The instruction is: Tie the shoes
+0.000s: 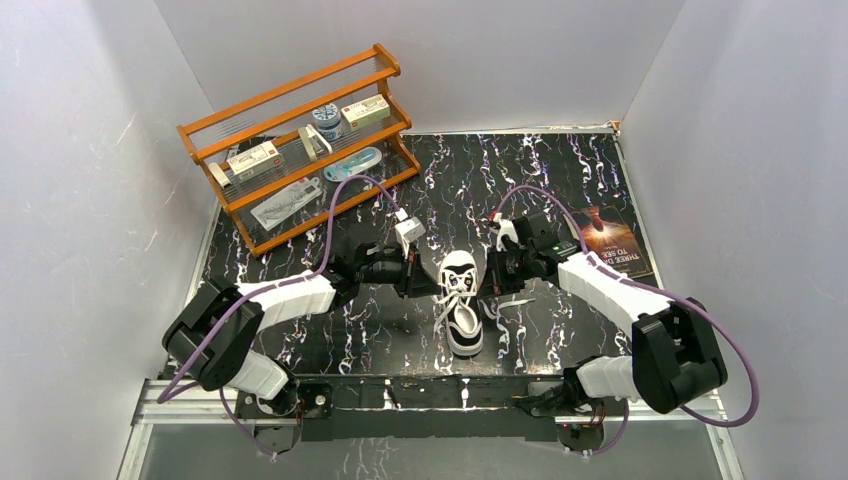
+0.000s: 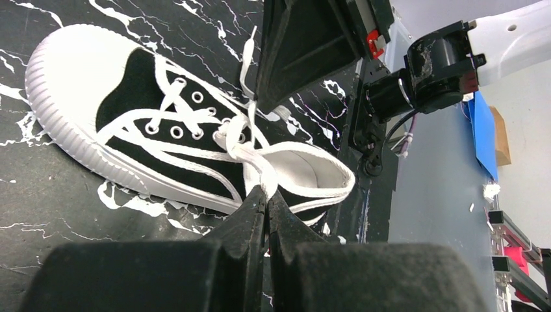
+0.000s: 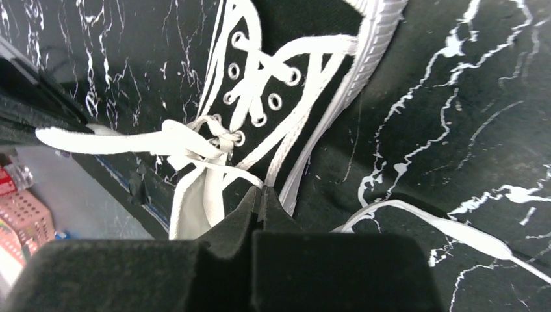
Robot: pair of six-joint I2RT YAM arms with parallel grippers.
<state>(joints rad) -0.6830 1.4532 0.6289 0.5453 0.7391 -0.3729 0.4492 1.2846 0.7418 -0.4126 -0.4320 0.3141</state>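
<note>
Black canvas low-top sneaker (image 1: pixel 461 305): centre of marbled tabletop (image 1: pixel 570 170), long axis 12–6 o'clock, toe at 12.
Left gripper (image 2: pixel 266 195): at its 9 o'clock, jaws pinched shut on the long white laces (image 2: pixel 250 156).
Right gripper (image 3: pixel 262 194): at 3 o'clock, clamped on a lace strand; equally near.
Views: wrist cameras show the lace crossing; overhead blurs it.

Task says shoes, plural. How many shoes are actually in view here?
1. The black sneaker lies in the middle of the table, between the left gripper and right gripper, each shut on its white laces. No second shoe shows in any view.
</note>
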